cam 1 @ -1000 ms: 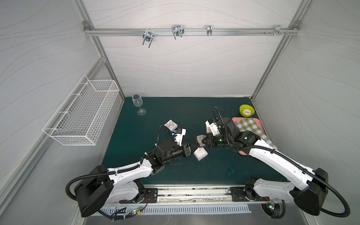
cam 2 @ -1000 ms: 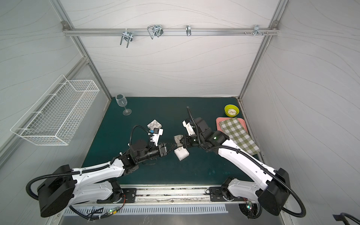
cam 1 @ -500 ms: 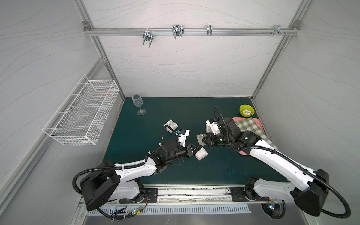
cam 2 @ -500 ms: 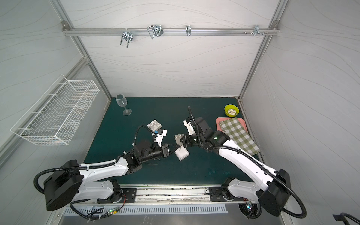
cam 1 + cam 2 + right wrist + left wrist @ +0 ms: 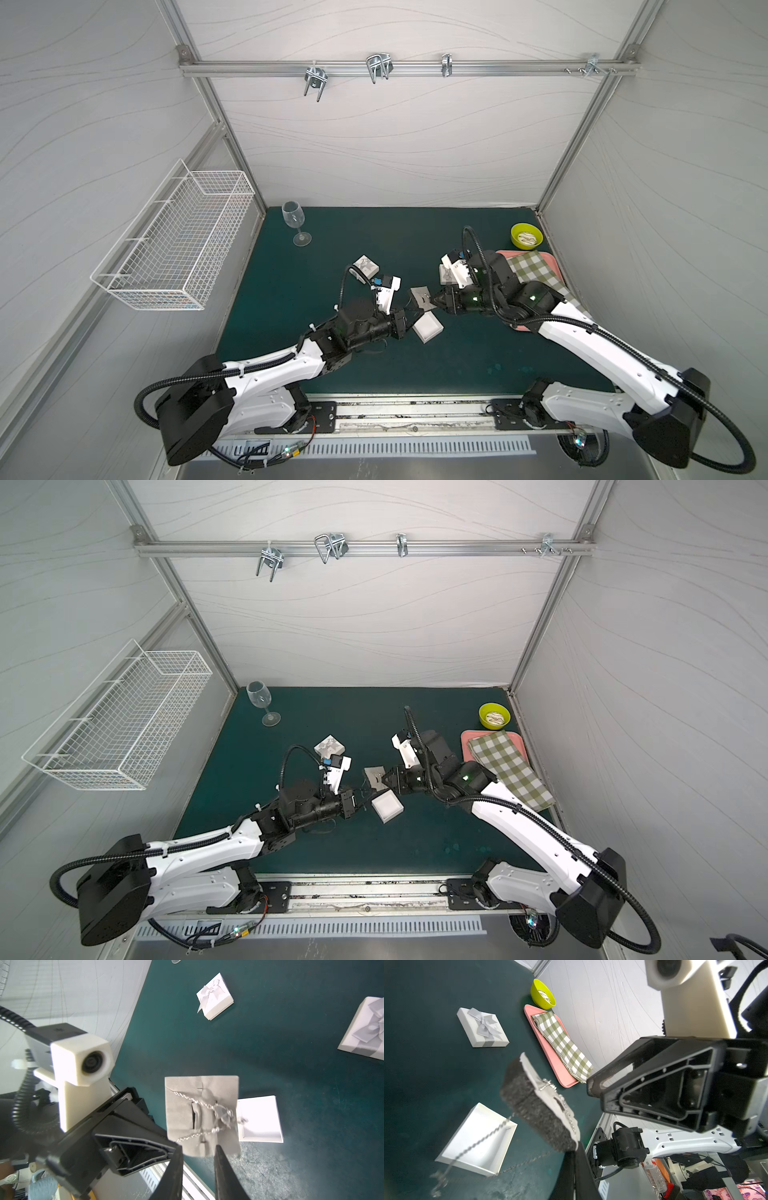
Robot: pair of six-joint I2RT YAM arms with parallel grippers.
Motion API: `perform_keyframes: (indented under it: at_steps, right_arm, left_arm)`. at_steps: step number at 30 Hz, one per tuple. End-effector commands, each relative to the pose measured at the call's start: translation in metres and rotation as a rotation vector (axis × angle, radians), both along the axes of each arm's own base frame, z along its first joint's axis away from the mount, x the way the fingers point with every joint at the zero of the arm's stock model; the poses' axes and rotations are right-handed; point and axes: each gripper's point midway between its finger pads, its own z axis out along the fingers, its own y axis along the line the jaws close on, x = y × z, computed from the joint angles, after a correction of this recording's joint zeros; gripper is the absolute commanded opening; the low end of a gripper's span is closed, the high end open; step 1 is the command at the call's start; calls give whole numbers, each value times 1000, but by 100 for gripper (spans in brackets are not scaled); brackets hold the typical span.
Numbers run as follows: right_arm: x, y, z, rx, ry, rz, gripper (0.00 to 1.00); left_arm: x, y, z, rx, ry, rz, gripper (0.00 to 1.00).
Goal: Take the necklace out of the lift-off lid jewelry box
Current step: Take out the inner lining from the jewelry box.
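Right wrist view puts you mid-extraction: the necklace is threaded on its foam pad, aloft near the open box. The right gripper has its jaws parted around the pad's edge. The left gripper is clenched, seemingly on the pad's corner. Both forearms reach inward, nose to nose above the tabletop. Next, ease the chain out of its slits.
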Motion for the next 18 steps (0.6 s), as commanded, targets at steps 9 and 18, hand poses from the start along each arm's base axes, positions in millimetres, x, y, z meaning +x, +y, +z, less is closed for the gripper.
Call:
perform_keyframes:
  at_steps: [9, 18]
  right_arm:
    - [-2, -21, 36, 62, -85, -40, 25]
    - [-17, -20, 59, 225, -165, 90, 52]
  left_arm:
    - [-4, 10, 23, 163, -213, -49, 0]
    - [-23, 25, 43, 324, -453, -170, 0]
